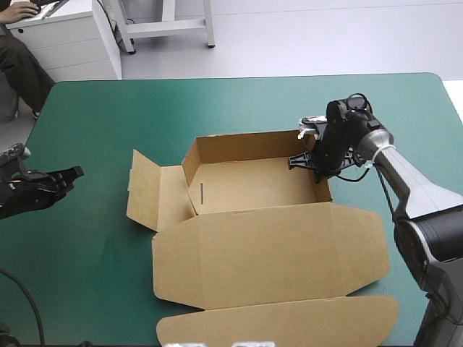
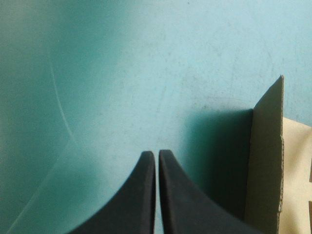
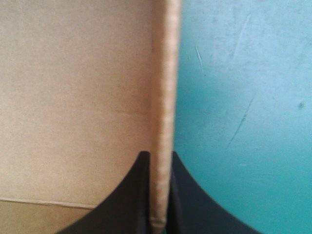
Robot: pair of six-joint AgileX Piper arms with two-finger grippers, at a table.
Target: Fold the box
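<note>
The left arm (image 1: 25,191) stretches in low from its side, slanting down, pointing toward the middle. The left claw (image 2: 157,154) is pressed together, only a hairline slit between its black fingers (image 2: 139,200), nothing between them. The right arm (image 1: 416,191) comes in from the other side with its elbow bent, forearm slanting toward the far middle, wrist (image 1: 346,137) tipped downward. The right claw (image 3: 159,155) pinches an upright wall of the box (image 3: 163,87), one finger on either face of the board

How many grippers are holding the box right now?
1. The right gripper grips the box by its right wall; the left gripper is shut beside the box, holding nothing.
</note>
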